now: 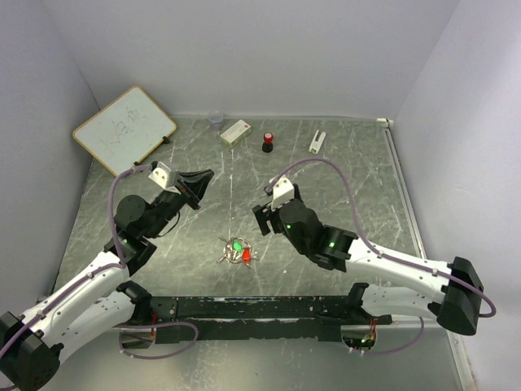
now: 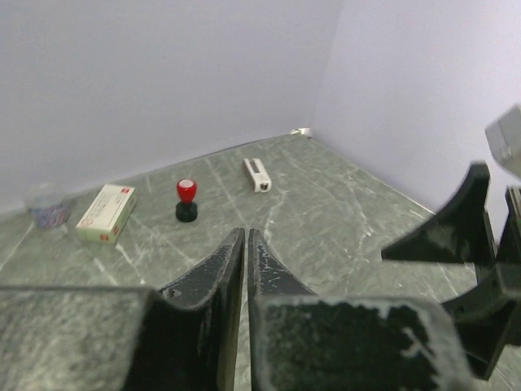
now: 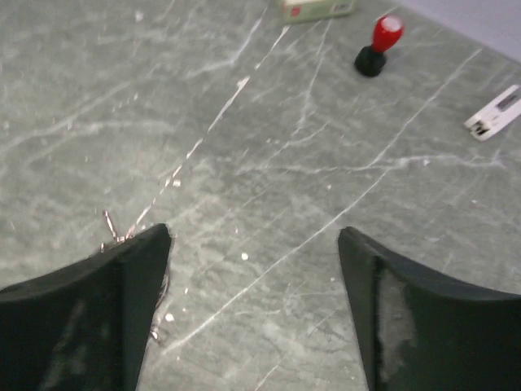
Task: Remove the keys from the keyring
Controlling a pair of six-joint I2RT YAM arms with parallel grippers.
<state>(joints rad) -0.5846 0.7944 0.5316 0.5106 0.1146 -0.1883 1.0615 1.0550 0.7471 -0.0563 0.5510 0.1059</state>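
The keys lie in a small heap on the table between the arms, one with a green head [image 1: 237,243] and one with a red head [image 1: 246,255]. The thin silver keyring [image 1: 229,254] lies among them; whether it still threads them I cannot tell. My left gripper [image 1: 203,177] is raised to the back left of the heap, shut and empty [image 2: 245,233]. To the heap's right hovers my right gripper [image 1: 262,220], open with nothing between its fingers [image 3: 252,236]. A few silver blade tips [image 3: 108,223] peek out beside its left finger.
Along the back wall stand a whiteboard [image 1: 124,130], a clear cup [image 1: 216,120], a white box [image 1: 235,132], a black cylinder with a red cap [image 1: 267,142] and a small white piece [image 1: 317,141]. The right gripper's black fingers [image 2: 464,244] show in the left wrist view.
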